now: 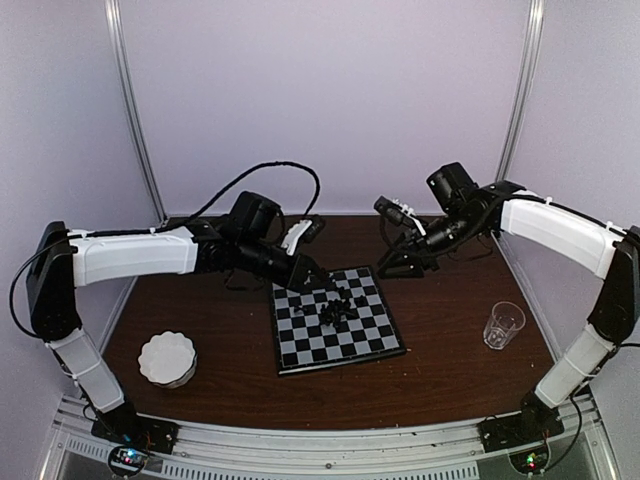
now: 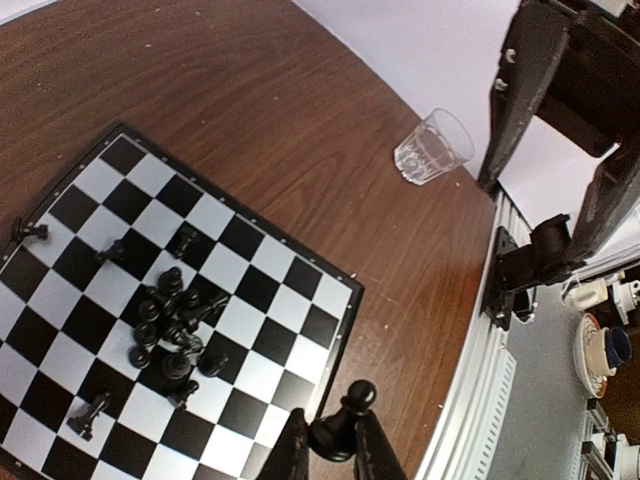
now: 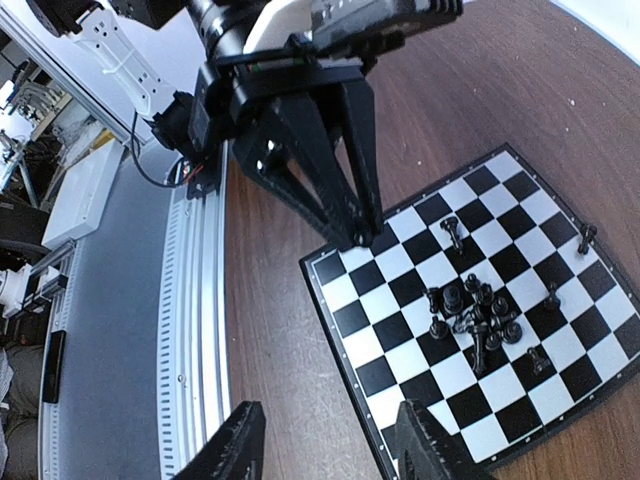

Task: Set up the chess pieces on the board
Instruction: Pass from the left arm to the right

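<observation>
Most of the chess pieces [image 1: 338,308] are bunched in a heap near the middle of the board [image 1: 370,340], a few lying scattered on other squares. The left end effector [image 2: 335,428] pinches one black piece [image 2: 358,395] above the board's far-left part. The right end effector [image 3: 330,410] hangs spread and empty beyond the far-right corner. On the desk [image 1: 450,370] a glass [image 1: 503,324] stands right, a white dish [image 1: 167,358] left.

black pieces [image 1: 338,310], black-and-white checkered board [image 1: 300,342]
</observation>
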You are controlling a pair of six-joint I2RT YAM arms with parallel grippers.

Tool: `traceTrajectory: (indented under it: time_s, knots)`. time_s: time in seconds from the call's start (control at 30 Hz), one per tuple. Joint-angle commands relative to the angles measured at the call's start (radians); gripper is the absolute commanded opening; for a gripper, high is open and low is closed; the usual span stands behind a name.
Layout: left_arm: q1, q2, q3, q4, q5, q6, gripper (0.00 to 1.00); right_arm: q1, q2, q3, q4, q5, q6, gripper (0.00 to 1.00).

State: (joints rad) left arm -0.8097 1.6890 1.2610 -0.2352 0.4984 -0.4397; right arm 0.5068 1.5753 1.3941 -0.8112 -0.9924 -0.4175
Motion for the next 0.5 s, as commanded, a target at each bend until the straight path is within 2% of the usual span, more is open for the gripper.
traceTrajectory:
  time_s: [0.0, 0.17, 0.47]
  knots:
    - [-0.017, -0.009, -0.014, 0.175, 0.125, -0.034, 0.09, 0.019, 0.025, 0.04, 0.103, -0.07, 0.145, 0.47]
    - [-0.029, 0.001, -0.008, 0.206, 0.171, -0.042, 0.1, 0.081, 0.056, 0.071, 0.119, 0.004, 0.17, 0.42]
    - [-0.046, 0.01, 0.004, 0.209, 0.205, -0.037, 0.1, 0.128, 0.096, 0.097, 0.129, 0.002, 0.194, 0.37]
